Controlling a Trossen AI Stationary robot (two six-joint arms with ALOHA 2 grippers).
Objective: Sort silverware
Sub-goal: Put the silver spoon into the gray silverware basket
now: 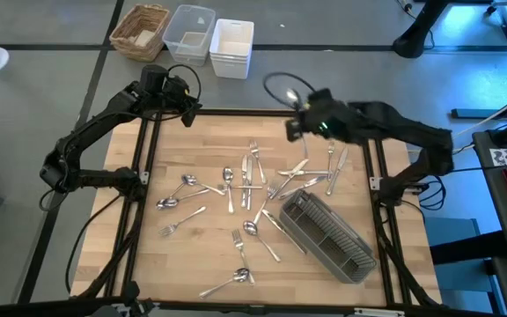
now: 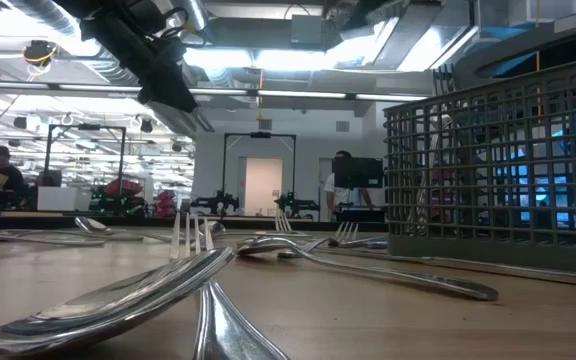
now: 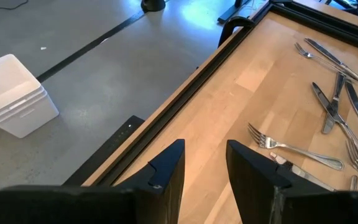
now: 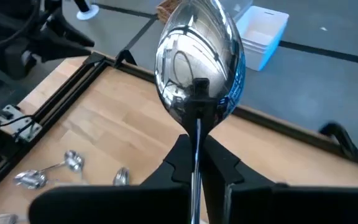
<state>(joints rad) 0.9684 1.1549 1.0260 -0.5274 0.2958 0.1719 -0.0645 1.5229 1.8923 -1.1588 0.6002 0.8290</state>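
Spoon (image 4: 199,65) clamped upright in right gripper (image 4: 197,163), upper centre; carry it level to caddy (image 1: 328,236), lower right; left gripper (image 3: 205,163) waits open.

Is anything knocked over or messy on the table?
Yes. The grey caddy stands upright at an angle, and forks, spoons and knives are scattered loose over the wooden table. The right gripper holds one spoon up, away from the rest.
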